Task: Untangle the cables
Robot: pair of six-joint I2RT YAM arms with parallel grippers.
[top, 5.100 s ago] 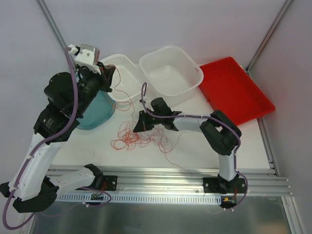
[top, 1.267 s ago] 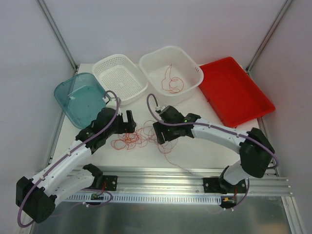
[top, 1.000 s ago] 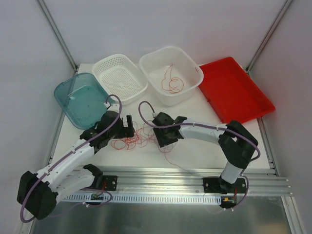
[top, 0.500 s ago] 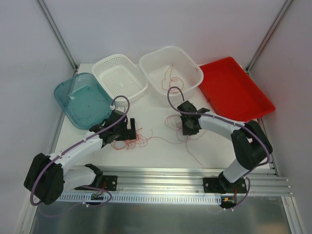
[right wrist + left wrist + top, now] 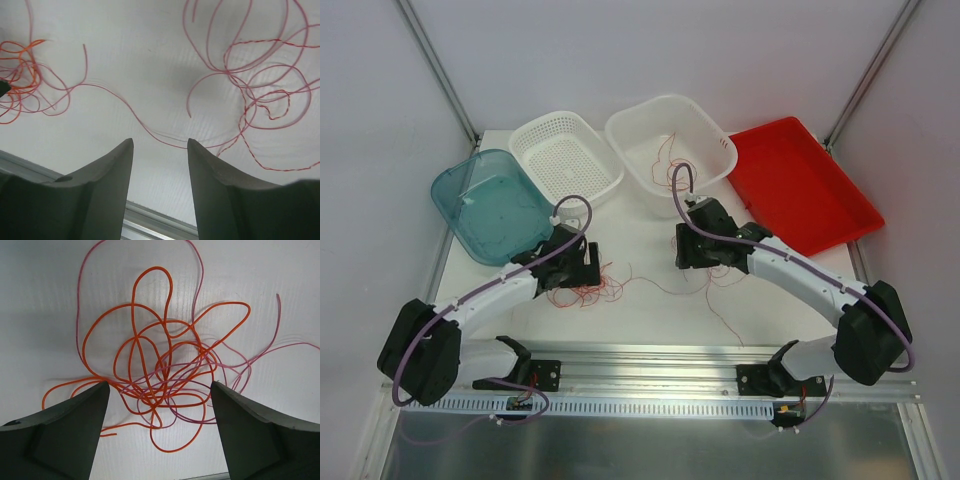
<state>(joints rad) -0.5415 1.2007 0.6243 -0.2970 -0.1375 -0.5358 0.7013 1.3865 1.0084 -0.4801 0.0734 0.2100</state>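
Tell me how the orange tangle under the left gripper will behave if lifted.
The orange tangle will probably droop limply: its strands are hair-thin and loopy. It looks light. Pink strands weave through it, so they would likely drag along.

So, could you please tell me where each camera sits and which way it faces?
Top external: above and behind, looking down on the table; left arm and right arm show.
Left wrist: wrist-mounted, faces down at the orange tangle, between its own fingers.
Right wrist: wrist-mounted, faces down at pink strands; its fingers show.
Shared: both wrist views catch the orange tangle.
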